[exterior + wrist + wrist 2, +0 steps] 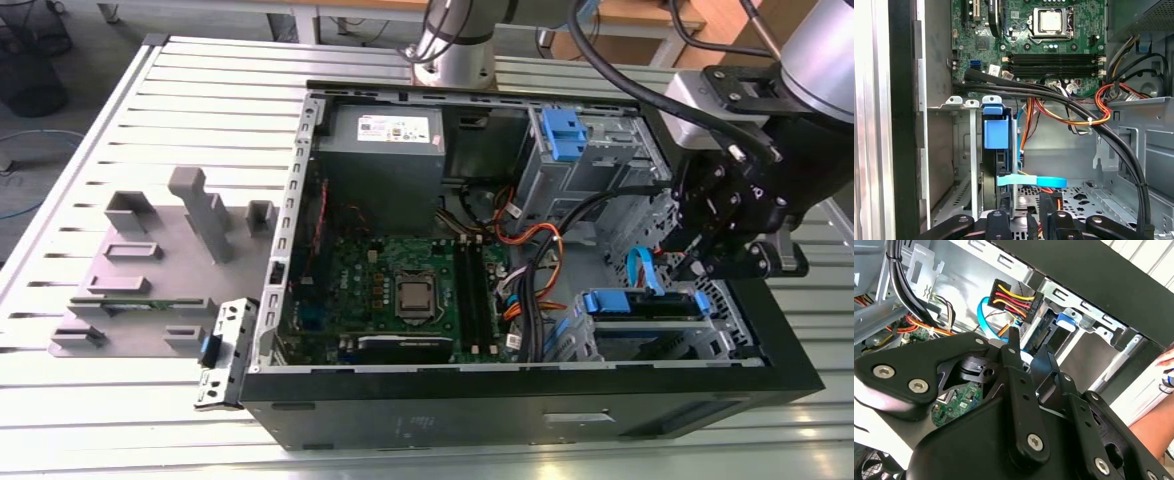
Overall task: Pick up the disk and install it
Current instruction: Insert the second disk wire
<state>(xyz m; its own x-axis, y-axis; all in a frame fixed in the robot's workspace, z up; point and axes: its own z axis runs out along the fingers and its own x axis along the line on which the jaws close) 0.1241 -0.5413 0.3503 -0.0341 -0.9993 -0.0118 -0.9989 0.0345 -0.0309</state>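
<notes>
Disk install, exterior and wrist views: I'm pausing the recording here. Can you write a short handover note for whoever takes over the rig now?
Gripper: hangs inside the open computer case, right above the drive cage at the exterior view's right.
Disk: stands in a slot of that cage on its blue carrier, close to the gripper.
Done: the disk is picked up and brought into the cage.
Left: whether it is fully seated can't be told. A blue data cable lies across the bay beside it.
Note: a person's hand is next to the case in the second wrist view.
</notes>
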